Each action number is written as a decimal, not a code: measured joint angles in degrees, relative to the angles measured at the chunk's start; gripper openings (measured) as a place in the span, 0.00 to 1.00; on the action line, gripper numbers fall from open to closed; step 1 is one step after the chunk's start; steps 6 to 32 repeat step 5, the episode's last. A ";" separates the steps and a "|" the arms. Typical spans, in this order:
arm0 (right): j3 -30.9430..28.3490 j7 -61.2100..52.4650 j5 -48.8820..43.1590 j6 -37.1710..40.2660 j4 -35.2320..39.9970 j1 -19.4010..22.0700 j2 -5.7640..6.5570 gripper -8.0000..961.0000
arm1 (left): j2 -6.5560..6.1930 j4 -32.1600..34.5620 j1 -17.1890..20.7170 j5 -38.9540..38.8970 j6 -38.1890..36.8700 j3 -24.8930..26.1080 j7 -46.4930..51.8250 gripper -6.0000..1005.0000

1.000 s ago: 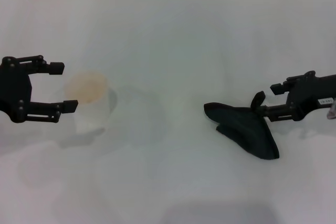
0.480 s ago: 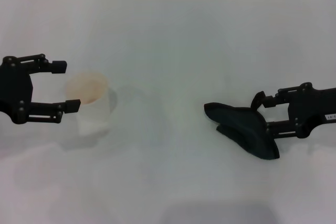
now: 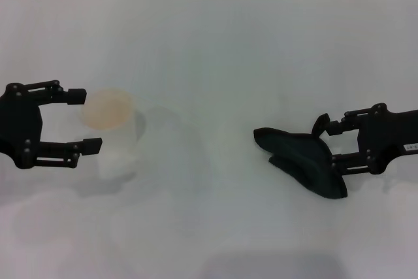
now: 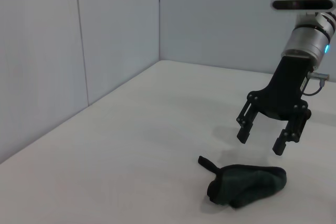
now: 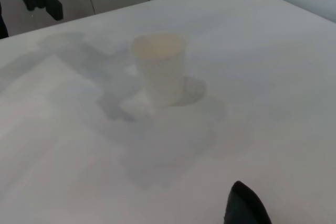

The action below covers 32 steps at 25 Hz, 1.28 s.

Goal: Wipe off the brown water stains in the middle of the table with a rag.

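Observation:
The rag (image 3: 304,161) lies crumpled on the white table (image 3: 215,50) at the right; it also shows in the left wrist view as a dark-green heap (image 4: 247,184). My right gripper (image 3: 328,142) hangs open just above its right end, clear of the cloth, as the left wrist view (image 4: 260,142) confirms. Only the rag's tip (image 5: 247,208) shows in the right wrist view. My left gripper (image 3: 86,119) stands open at the far left with nothing in it. No brown water stains show in any view.
A pale translucent cup (image 3: 114,135) with an orange-tinted inside stands upright right by the left gripper's fingertips, also visible in the right wrist view (image 5: 160,69). Grey wall panels run along the table's far edge.
My right gripper has stayed open and shifted slightly toward the near edge. The rag stays put. The left gripper has drifted a little toward the near edge.

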<state>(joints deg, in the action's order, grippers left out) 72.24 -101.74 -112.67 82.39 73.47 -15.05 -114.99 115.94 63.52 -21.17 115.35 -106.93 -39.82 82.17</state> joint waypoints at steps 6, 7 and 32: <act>-0.09 -0.21 -0.42 -0.05 0.09 -0.28 -0.05 0.68 | 0.08 0.31 0.20 0.01 -0.10 0.00 0.16 0.88; -0.09 -0.21 -0.42 -0.05 0.09 -0.28 -0.05 0.68 | 0.08 0.31 0.20 0.01 -0.10 0.00 0.16 0.88; -0.09 -0.21 -0.42 -0.05 0.09 -0.28 -0.05 0.68 | 0.08 0.31 0.20 0.01 -0.10 0.00 0.16 0.88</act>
